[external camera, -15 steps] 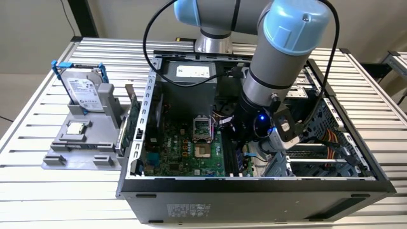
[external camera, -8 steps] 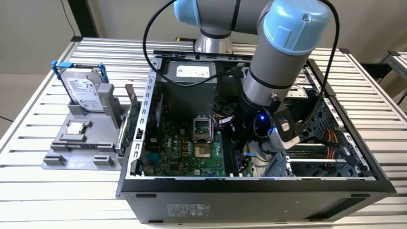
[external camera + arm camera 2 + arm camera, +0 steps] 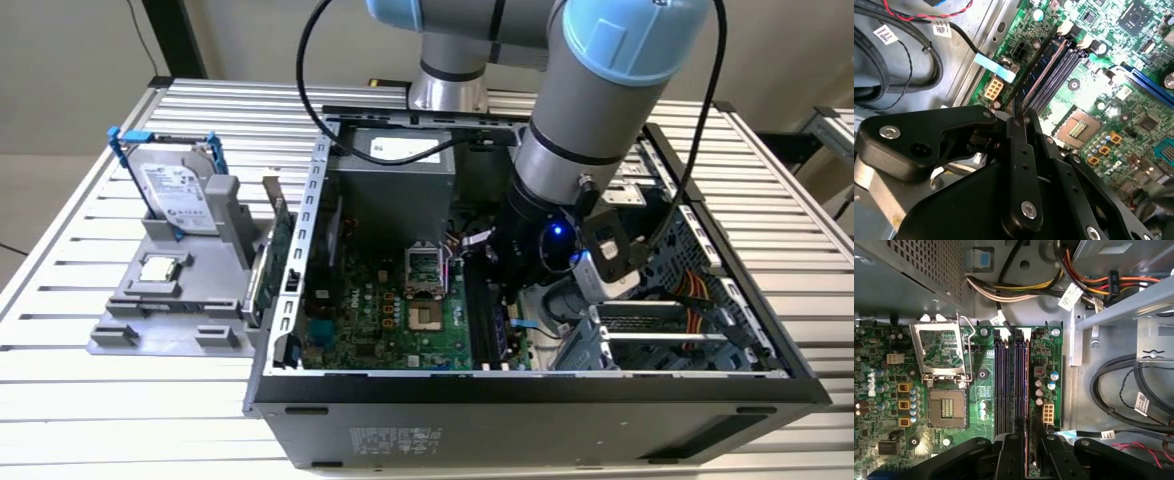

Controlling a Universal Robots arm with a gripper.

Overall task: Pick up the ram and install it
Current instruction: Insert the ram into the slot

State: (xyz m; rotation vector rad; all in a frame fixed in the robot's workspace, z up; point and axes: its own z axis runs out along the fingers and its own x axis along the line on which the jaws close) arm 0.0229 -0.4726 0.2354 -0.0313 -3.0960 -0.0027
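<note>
Arm: reaches down into the open computer case (image 3: 534,385) on the desk (image 3: 80,400), over the green motherboard (image 3: 374,315).
Fingers: the gripper (image 3: 1020,120) is open around the ram (image 3: 1041,70), one finger (image 3: 1009,455) on each side of its thin edge.
Ram: stands on edge in the outermost of the long black slots (image 3: 1006,385), next to the board's edge, lined up with the slot in both wrist views.
Socket: the open processor socket (image 3: 947,407) lies beside the slots.
Holder: a grey stand (image 3: 174,300) with a hard drive (image 3: 178,190) stands on the exterior view's left.

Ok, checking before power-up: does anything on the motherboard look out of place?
The CPU socket stands open and empty, its metal cover flipped up. The ram, between the open fingers, runs in line with the black slots; nothing looks askew.
</note>
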